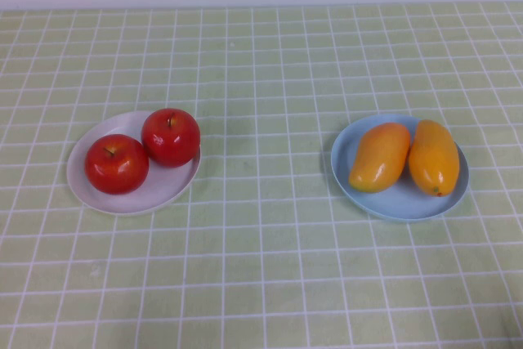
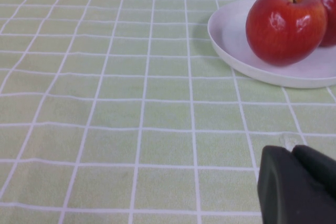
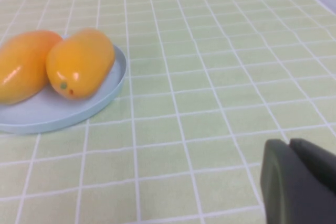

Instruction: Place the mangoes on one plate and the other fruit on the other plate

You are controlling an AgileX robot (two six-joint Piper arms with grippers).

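Across the whole high view spreads the bench, covered by a pale green cloth with a white grid. On the robot's left side of it sits the white plate, and well apart from it on the right sits the light blue plate; both lie flat, with open cloth between them.

The two mangoes lie side by side on the blue plate, touching along their lengths, their long axes running roughly away from the robot. The right one lies closer to the plate's right rim.

The two red apples stand upright on the white plate, stems up, touching each other. The nearer one sits toward the plate's left; the other apple stands behind it and to its right.

Neither arm shows in the high view. The left claw appears only as a dark tip in its wrist view, low over bare cloth near the white plate; it is shut and empty. The right claw shows likewise over bare cloth near the blue plate, equally shut and empty.
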